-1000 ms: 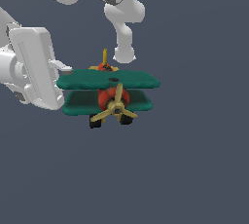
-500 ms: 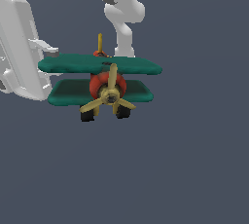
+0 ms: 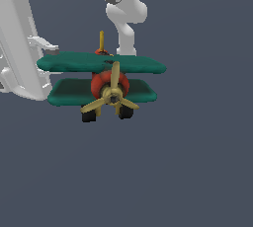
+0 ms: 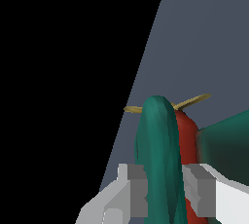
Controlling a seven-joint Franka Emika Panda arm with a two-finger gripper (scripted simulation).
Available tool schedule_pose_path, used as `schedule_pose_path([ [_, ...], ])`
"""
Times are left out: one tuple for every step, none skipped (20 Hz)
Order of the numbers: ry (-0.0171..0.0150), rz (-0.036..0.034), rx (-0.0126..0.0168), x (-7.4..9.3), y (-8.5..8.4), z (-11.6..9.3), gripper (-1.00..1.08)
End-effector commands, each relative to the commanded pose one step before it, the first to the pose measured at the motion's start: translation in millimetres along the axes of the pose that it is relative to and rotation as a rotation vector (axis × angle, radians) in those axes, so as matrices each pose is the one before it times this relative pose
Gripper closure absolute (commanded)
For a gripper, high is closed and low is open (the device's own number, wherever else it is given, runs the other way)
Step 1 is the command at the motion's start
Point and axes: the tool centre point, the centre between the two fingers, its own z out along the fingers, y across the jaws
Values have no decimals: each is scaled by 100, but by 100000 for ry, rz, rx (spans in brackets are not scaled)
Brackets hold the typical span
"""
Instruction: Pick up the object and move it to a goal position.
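Note:
The toy biplane (image 3: pixel 104 80) has two dark green wings, a red body, a yellow propeller and tail, and black wheels. It hangs in the air, level, with its propeller facing the exterior camera. My gripper (image 3: pixel 45 58) is at the exterior view's left and is shut on the end of the upper wing. In the wrist view the grey fingers (image 4: pixel 133 191) press on both sides of the green wing (image 4: pixel 158 150), with the red body and yellow propeller beyond. My gripper (image 4: pixel 165 191) holds the plane off the floor.
The white arm links (image 3: pixel 121 9) rise behind the plane at the top of the exterior view. Plain dark grey floor (image 3: pixel 173 171) lies all around. No goal marker shows.
The gripper has carried the biplane toward the exterior view's left and nearer the camera, so it looks larger. The plane still faces the camera.

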Motion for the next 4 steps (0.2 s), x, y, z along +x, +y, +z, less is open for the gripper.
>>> schedule_pose_path([
  [-128, -785, 111, 401, -1531, 399, 108],
  [0, 0, 0, 91, -317, 97, 108],
  [0, 0, 0, 54, -190, 59, 108],
  [-42, 1, 55, 18, -63, 41, 108],
])
